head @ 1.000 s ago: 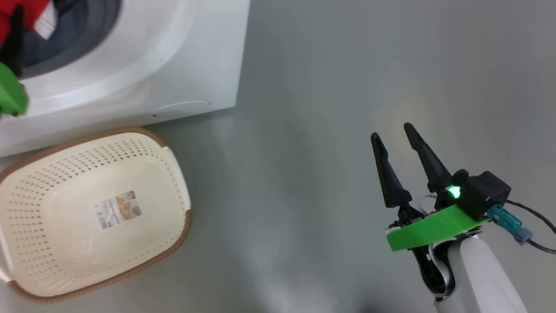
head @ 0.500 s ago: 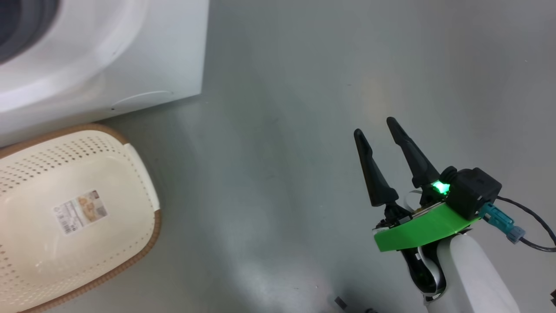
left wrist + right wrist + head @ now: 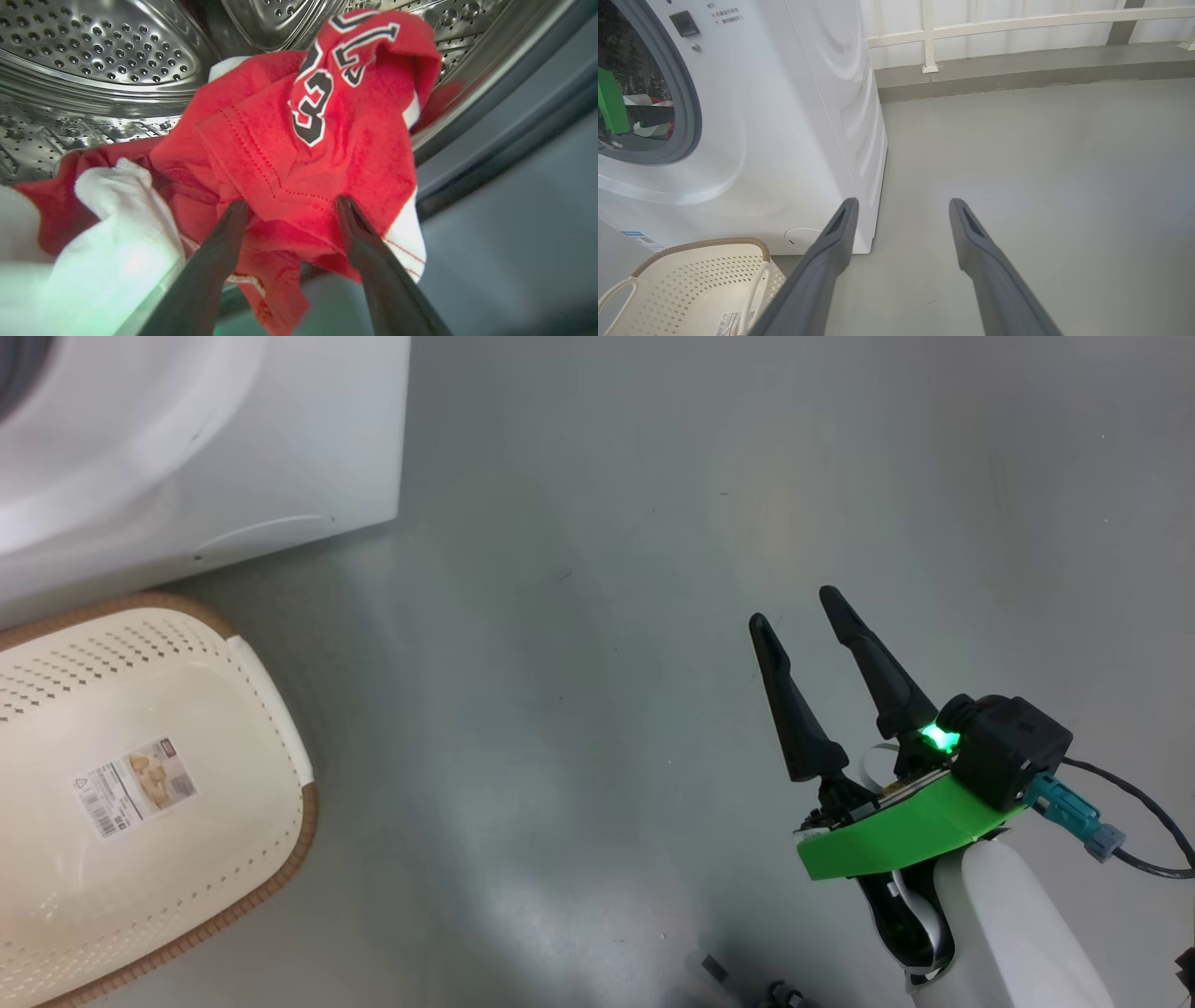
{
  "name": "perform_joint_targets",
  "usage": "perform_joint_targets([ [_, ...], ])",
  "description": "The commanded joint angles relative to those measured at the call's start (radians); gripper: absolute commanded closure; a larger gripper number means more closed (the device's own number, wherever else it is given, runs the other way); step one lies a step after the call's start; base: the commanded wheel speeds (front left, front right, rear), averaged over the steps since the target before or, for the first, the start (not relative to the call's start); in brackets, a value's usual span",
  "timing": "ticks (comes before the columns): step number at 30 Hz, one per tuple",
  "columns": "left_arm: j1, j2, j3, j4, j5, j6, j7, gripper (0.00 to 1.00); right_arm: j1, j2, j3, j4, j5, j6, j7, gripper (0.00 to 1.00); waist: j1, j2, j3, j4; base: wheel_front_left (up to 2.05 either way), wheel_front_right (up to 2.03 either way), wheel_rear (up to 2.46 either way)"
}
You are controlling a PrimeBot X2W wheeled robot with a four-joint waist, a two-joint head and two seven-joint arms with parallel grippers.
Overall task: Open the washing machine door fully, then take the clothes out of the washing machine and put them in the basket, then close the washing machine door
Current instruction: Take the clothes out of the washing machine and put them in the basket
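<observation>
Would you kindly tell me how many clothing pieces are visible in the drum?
2 at least: a red garment with lettering at the left gripper's open fingertips, and a white cloth at the wrist view's lower left. Others may be hidden.

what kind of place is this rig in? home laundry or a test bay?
Probably a bare test bay or utility area set up for laundry, not a furnished home. A white front-loading washing machine stands on a plain grey floor, a cream basket at its foot, and white railing runs behind.
</observation>
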Motion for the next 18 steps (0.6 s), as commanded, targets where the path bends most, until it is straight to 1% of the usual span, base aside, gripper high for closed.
perform_joint_targets([
  [1, -0.027, 0.045, 0.009, -0.022, -0.015, 0.005, 0.001, 0.0, 0.007, 0.002, 0.016, -0.024, -0.001, 0.002, -0.012, 0.0, 0.0, 0.0, 0.003, 0.003, 0.0, 0.0, 0.0],
  [2, -0.025, 0.047, -0.002, -0.03, -0.025, 0.005, 0.005, 0.06, 0.004, 0.002, 0.017, -0.025, 0.0, 0.002, -0.012, 0.0, 0.0, 0.0, 0.003, 0.004, 0.0, 0.0, 0.0],
  [3, -0.024, 0.049, -0.013, -0.039, -0.033, 0.005, 0.004, 0.32, 0.002, 0.002, 0.019, -0.026, 0.001, 0.002, -0.012, 0.0, 0.0, 0.0, 0.003, 0.005, 0.0, 0.0, 0.0],
  [4, -0.025, 0.052, -0.024, -0.045, -0.041, 0.005, 0.003, 0.46, -0.001, 0.002, 0.02, -0.026, 0.002, 0.002, -0.012, 0.0, 0.0, 0.0, 0.003, 0.006, 0.0, 0.0, 0.0],
  [5, -0.024, 0.052, -0.034, -0.051, -0.05, 0.005, 0.002, 0.68, -0.002, 0.002, 0.021, -0.026, 0.002, 0.002, -0.012, 0.0, 0.0, 0.0, 0.002, 0.007, 0.0, 0.0, 0.0],
  [6, -0.024, 0.053, -0.045, -0.058, -0.057, 0.005, 0.0, 0.97, -0.004, 0.002, 0.022, -0.026, 0.002, 0.002, -0.012, 0.0, 0.0, 0.0, 0.0, 0.009, 0.0, 0.0, 0.0],
  [7, -0.026, 0.055, -0.056, -0.063, -0.064, 0.005, -0.004, 1.0, -0.005, 0.002, 0.023, -0.026, 0.003, 0.002, -0.012, 0.0, 0.0, 0.0, -0.001, 0.009, 0.0, 0.0, 0.0],
  [11, -0.031, 0.057, -0.096, -0.08, -0.096, 0.005, -0.021, 1.0, -0.004, 0.002, 0.022, -0.027, 0.001, 0.002, -0.012, 0.0, 0.0, 0.0, -0.01, 0.011, 0.0, 0.0, 0.0],
  [15, -0.035, 0.05, -0.114, -0.082, -0.124, 0.005, -0.044, 1.0, 0.0, 0.002, 0.016, -0.027, -0.002, 0.002, -0.012, 0.0, 0.0, 0.0, -0.017, 0.016, 0.0, 0.0, 0.0],
  [18, -0.025, 0.026, -0.113, -0.06, -0.173, 0.005, -0.102, 1.0, 0.004, 0.002, 0.004, -0.023, -0.007, 0.002, -0.012, 0.0, 0.0, 0.0, -0.035, 0.03, 0.0, 0.0, 0.0],
])
